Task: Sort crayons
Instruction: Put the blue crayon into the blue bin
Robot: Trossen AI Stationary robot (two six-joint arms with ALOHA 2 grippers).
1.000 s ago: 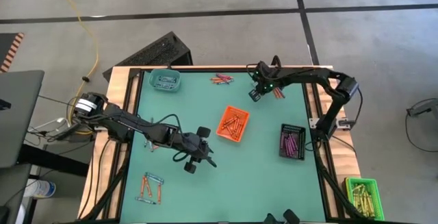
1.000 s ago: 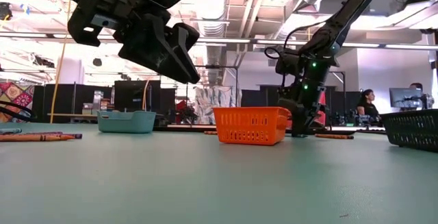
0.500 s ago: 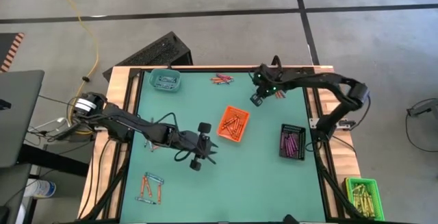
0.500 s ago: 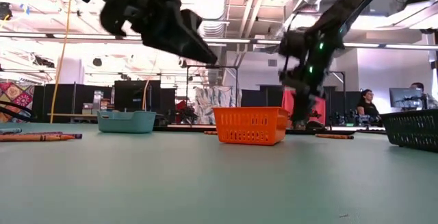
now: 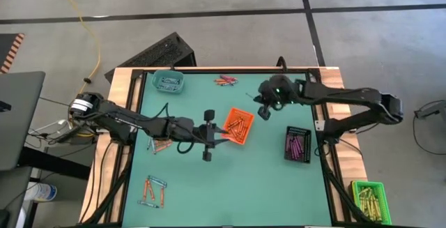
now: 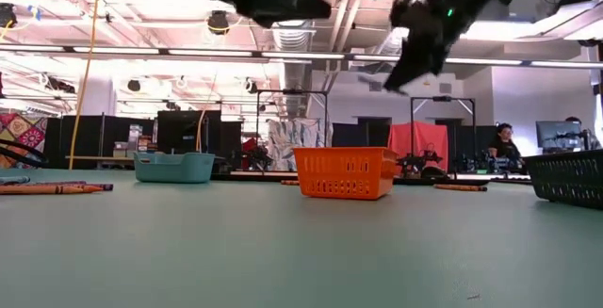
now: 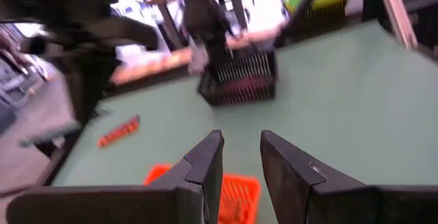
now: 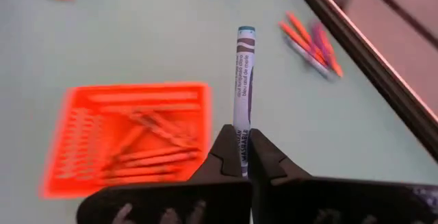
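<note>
Now the right gripper [image 8: 241,157] pinches a blue crayon [image 8: 242,80] above the table, just beyond the far right corner of the orange tray [image 5: 237,125].
Only the crayon's lower end is held, so I think it could tilt or slip out before reaching the blue tray [image 5: 168,82] at the far left. The left gripper [image 7: 238,157] hangs near the orange tray, jaws slightly apart and empty.

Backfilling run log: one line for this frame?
right gripper: shut on blue-grey crayon, just beyond orange tray | left gripper: empty, near tray
</note>
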